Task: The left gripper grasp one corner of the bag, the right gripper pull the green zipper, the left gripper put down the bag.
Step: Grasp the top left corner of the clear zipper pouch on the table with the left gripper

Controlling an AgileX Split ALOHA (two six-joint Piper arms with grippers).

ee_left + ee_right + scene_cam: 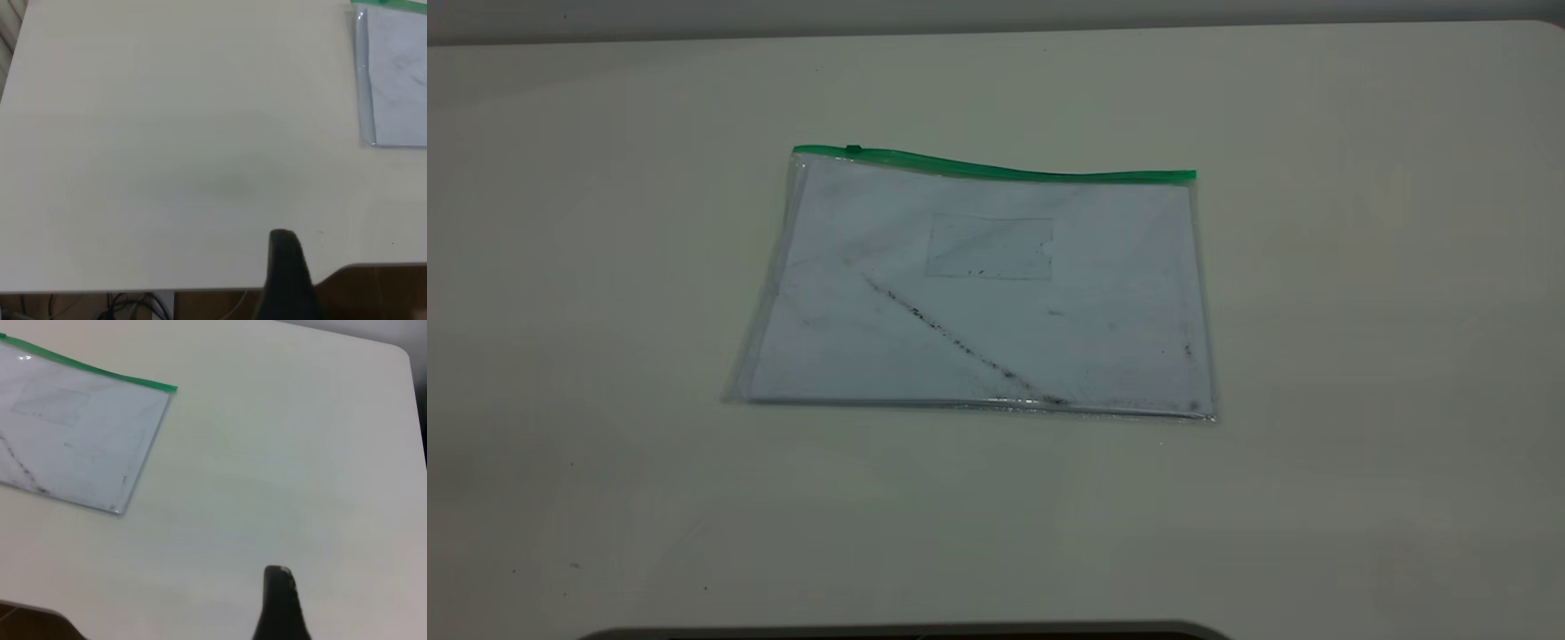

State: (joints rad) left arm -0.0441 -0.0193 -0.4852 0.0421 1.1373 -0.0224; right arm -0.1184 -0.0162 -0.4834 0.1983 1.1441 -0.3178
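Bag flat on the counter, both arms held back.

You see the bag (978, 293) lying mid-counter (1360, 356), its green zipper (996, 167) along the 12 o'clock edge, slider near 11 o'clock. The left gripper (285, 267) and the right gripper (280, 600) sit well apart from it; you cannot tell whether their fingers are spread.

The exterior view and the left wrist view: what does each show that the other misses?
Only the exterior view shows the whole flat clear plastic bag: its small green slider tab, rectangular card pocket and dark diagonal streak. No arm appears there.

Only the left wrist view shows a black tip of the left gripper, hanging near the table's edge and apart from the bag, plus cables below.

Both show the white table, the bag's left edge and the green zipper strip's end.
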